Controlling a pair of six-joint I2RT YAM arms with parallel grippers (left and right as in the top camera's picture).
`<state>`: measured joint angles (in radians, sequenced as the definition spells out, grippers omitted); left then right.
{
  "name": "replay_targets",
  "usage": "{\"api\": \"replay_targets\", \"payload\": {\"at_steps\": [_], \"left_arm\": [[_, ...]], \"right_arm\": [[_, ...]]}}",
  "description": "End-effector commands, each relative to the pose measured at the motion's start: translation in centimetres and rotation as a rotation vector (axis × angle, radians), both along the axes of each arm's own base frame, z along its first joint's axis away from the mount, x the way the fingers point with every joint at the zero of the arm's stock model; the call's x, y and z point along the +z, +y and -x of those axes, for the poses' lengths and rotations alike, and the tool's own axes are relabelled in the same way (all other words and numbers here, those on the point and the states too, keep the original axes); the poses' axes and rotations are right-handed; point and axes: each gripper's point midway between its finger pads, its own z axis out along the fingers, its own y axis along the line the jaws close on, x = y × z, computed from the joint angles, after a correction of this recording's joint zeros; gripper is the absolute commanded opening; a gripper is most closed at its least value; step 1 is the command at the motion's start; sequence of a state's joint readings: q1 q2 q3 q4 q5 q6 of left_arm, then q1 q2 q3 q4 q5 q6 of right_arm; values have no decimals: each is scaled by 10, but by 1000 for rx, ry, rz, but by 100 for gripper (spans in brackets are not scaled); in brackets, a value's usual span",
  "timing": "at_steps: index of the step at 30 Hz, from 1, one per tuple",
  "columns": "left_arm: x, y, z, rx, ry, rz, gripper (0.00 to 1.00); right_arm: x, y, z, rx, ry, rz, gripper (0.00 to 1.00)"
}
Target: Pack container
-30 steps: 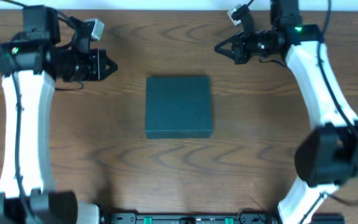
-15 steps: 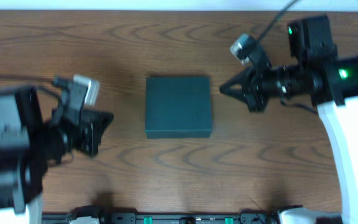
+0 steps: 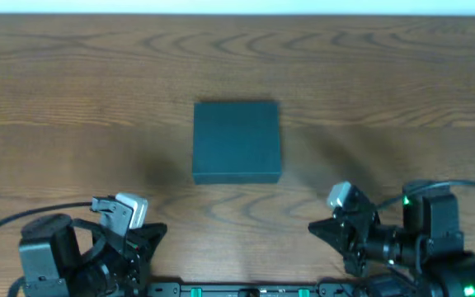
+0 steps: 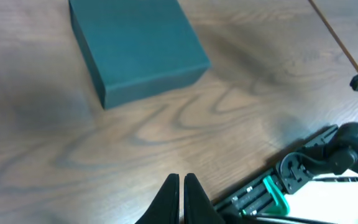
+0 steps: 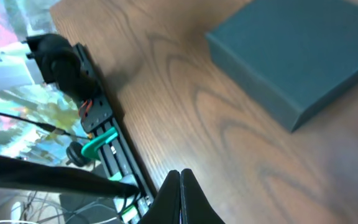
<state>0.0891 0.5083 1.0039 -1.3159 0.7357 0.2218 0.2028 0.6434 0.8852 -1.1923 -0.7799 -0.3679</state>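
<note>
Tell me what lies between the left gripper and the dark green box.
Nothing lies there. In the left wrist view, only bare wooden table shows between the shut left gripper and the box.

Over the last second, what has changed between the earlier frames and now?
Both arms swept back from the far side of the table to its near edge. The left gripper and right gripper are shut and empty. Nothing was grasped or released. The container stayed closed in the same spot.
</note>
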Motion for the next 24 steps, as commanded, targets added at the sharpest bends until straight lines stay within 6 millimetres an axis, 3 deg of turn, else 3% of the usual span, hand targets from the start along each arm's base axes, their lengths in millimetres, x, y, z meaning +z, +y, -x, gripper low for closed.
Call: {"api": "replay_targets", "payload": {"at_steps": [1,2,4,8,11,18,24], "left_arm": [[-9,-3,2,1,20,30,6],[-11,-3,1,1,20,30,22],[-11,-1,-3,10,12,26,95],[-10,-1,-4,11,5,24,95],[-10,-1,-4,11,5,24,95],[-10,-1,-4,11,5,24,95],[-10,-1,-4,11,5,24,95]], "right_arm": [[-10,1,3,-12,29,-9,43],[-12,1,3,-11,32,-8,99],[-20,0,3,-11,54,-3,99],[-30,2,3,-27,102,-19,99],[-31,4,-12,-52,59,-36,99],[-45,-12,-25,-140,32,72,99],[-47,-14,-27,-152,28,86,99]]}}
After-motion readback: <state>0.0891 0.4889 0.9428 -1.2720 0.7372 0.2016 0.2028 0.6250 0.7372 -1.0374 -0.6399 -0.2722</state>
